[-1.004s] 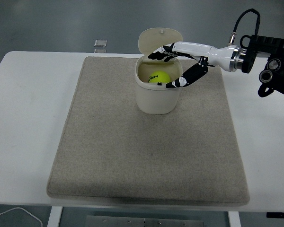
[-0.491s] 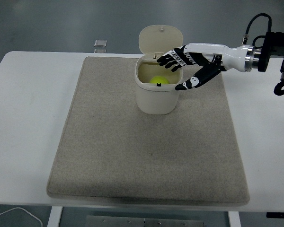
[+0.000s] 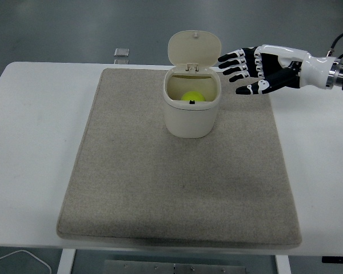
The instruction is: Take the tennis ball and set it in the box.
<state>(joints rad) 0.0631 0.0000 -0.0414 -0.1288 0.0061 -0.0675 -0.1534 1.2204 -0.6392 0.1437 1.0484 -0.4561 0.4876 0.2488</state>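
Since release, right hand (image 3: pixel 252 69) withdrawn right of box (image 3: pixel 190 108), fingers spread empty, tennis ball (image 3: pixel 191 97) inside, mat (image 3: pixel 180 171) front clear.

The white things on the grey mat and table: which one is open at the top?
The cream-white plastic box on the grey mat; its hinged lid stands up, showing the yellow tennis ball inside. The small white object beyond the mat lies flat.

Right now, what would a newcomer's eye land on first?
The yellow tennis ball sitting down inside the cream box, whose lid stands open, at the far middle of the beige mat. Next, the right hand, fingers spread and empty, hovering just right of the box.
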